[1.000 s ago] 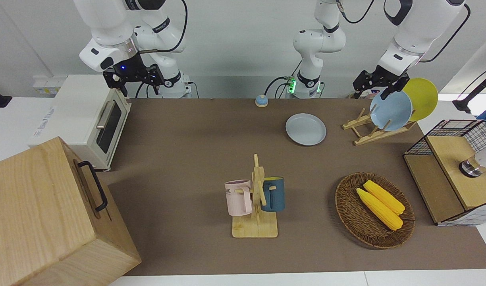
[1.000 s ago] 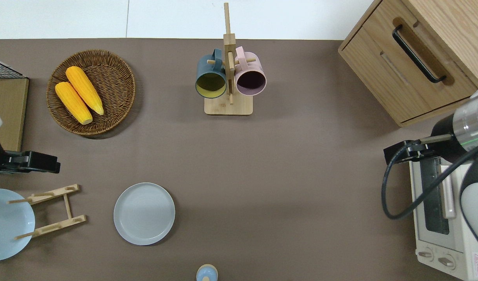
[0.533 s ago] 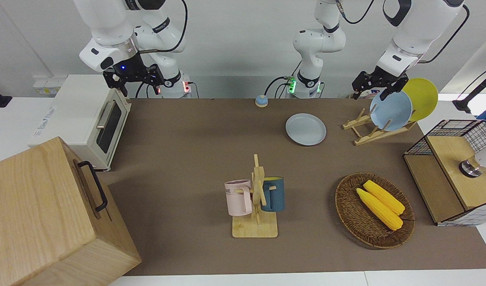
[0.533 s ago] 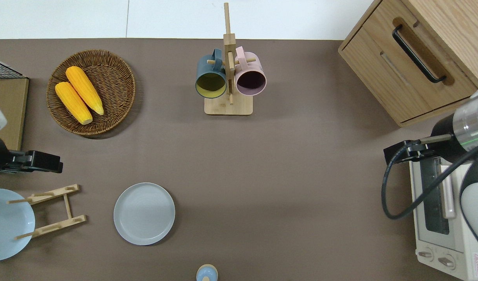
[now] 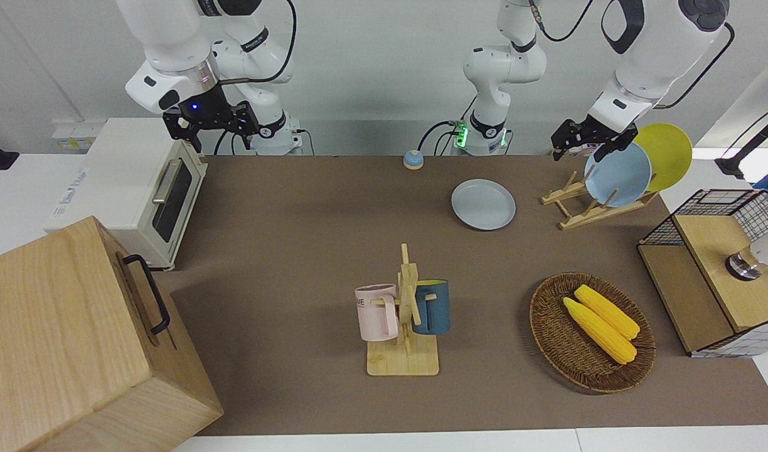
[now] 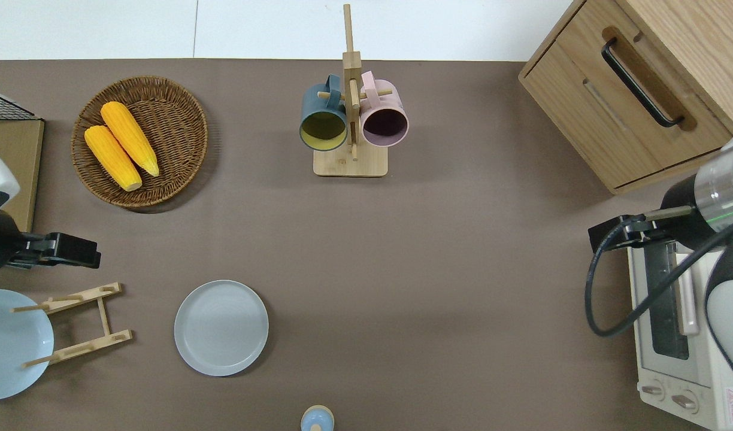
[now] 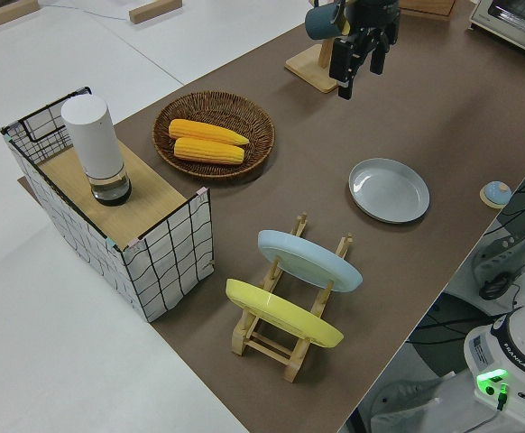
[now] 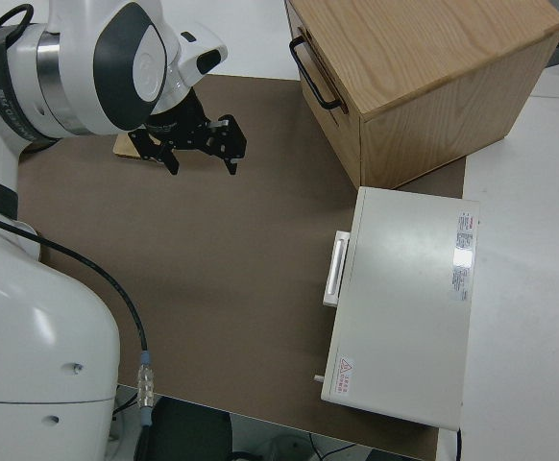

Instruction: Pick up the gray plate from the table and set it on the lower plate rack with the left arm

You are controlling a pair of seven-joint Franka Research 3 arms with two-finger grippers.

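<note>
Two plates already stand in your lower plate rack (image 7: 290, 311): a sky-blue plate (image 5: 617, 174) in the slot nearer the middle of the table and a yellow plate (image 5: 666, 154) in the slot toward the left arm's end. Your gray plate (image 6: 221, 327) lies flat on the brown table (image 6: 450, 287), just beside the rack on the side toward the middle of the table, apart from it and untouched. Your left gripper (image 6: 73, 251) hangs in the air over bare table between the rack and the wicker basket (image 6: 175, 126), holding nothing; its fingers (image 7: 339, 65) stand apart with a clear gap between them in the left side view. Farther from the robots than the gray plate, you see two corn cobs (image 6: 121, 145) lying in that basket, and a wooden mug stand (image 6: 350, 161) carrying a dark blue mug (image 6: 323, 123) and a pink mug (image 6: 384, 120). A small blue bell (image 5: 413, 159) sits at the table edge nearest the robots. Your right arm is parked, its gripper (image 8: 203, 149) empty with the fingers spread. A white toaster oven (image 5: 147, 188) and a wooden cabinet (image 5: 64, 339) stand at the right arm's end of the table, and a wire-sided box (image 7: 168, 257) with a white cylinder (image 7: 94, 149) on top stands at the left arm's end.
</note>
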